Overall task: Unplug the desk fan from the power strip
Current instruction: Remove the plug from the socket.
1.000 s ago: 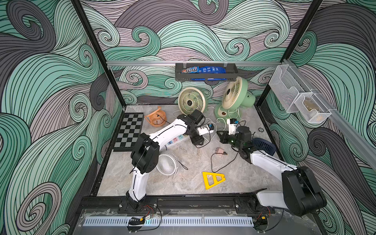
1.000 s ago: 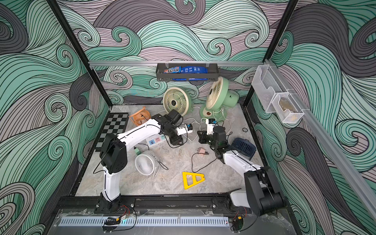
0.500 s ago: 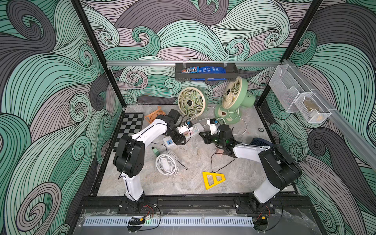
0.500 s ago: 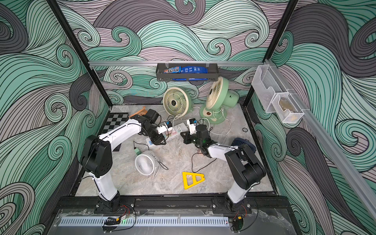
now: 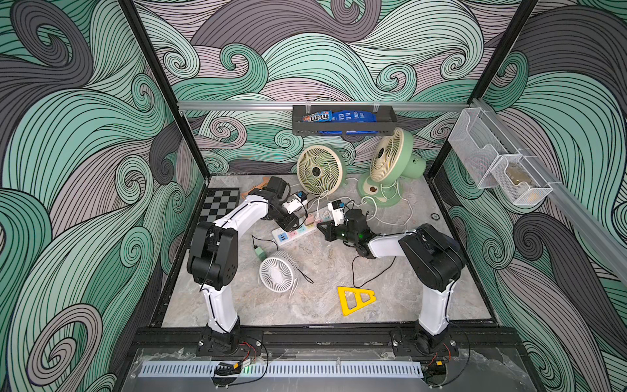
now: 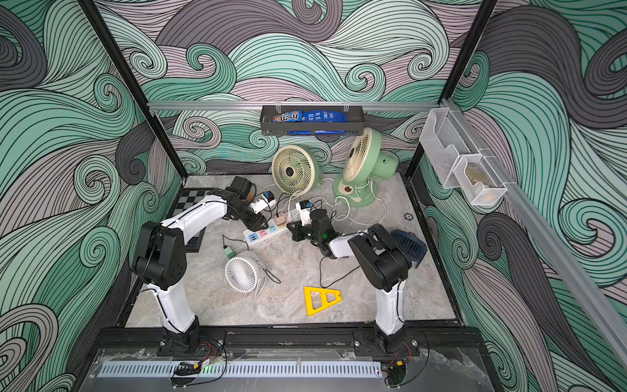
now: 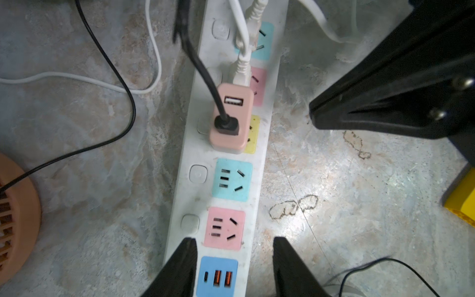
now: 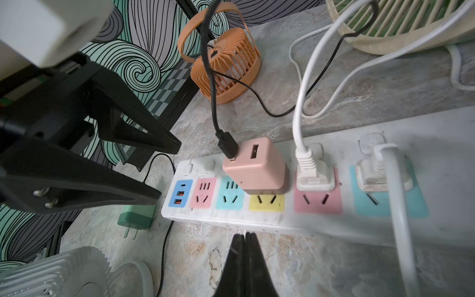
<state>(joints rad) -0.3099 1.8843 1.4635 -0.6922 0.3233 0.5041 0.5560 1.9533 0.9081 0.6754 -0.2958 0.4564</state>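
The power strip (image 5: 295, 233) lies mid-counter (image 5: 339, 271), slanting from near left to far right, with a pink adapter (image 8: 254, 167) and two white plugs (image 8: 313, 177) in its sockets. The left hand (image 7: 232, 240) hangs half open astride the strip's blue USB end, holding nothing. The right hand (image 8: 244, 236), pinched together and empty, sits just beside the strip's near edge.

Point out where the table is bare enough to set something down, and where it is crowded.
Bare marble runs along the front edge of the table, between the white fan and the yellow triangle, and right of the triangle. Crowded: around the power strip, where cords tangle toward the cream fan and green fan.
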